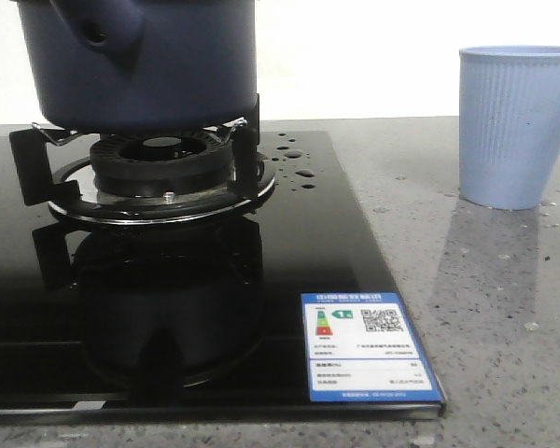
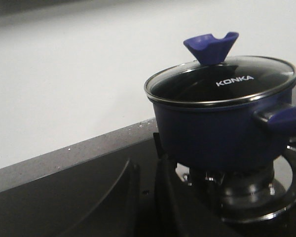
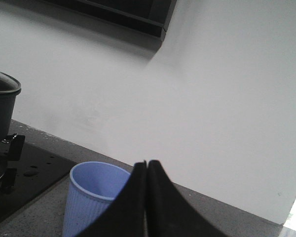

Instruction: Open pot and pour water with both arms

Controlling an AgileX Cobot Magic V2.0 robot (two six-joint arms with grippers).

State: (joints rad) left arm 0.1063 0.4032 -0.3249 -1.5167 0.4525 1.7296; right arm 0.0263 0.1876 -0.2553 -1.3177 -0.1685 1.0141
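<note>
The dark navy pot (image 1: 140,65) stands on the burner (image 1: 159,163) at the back left, its stubby holed handle (image 1: 98,33) facing the front. In the left wrist view the pot (image 2: 212,133) wears a glass lid (image 2: 222,81) with a blue knob (image 2: 210,47). My left gripper (image 2: 147,165) hovers low over the stove glass beside the pot, its fingers a narrow gap apart and holding nothing. My right gripper (image 3: 146,165) is shut and empty, just in front of the light blue cup (image 3: 91,197). Neither gripper shows in the front view.
The black glass stove top (image 1: 336,243) carries water droplets (image 1: 294,163) and an energy label (image 1: 369,350). The ribbed cup (image 1: 518,126) stands on the grey speckled counter (image 1: 485,308) to the right of the stove. A white wall lies behind.
</note>
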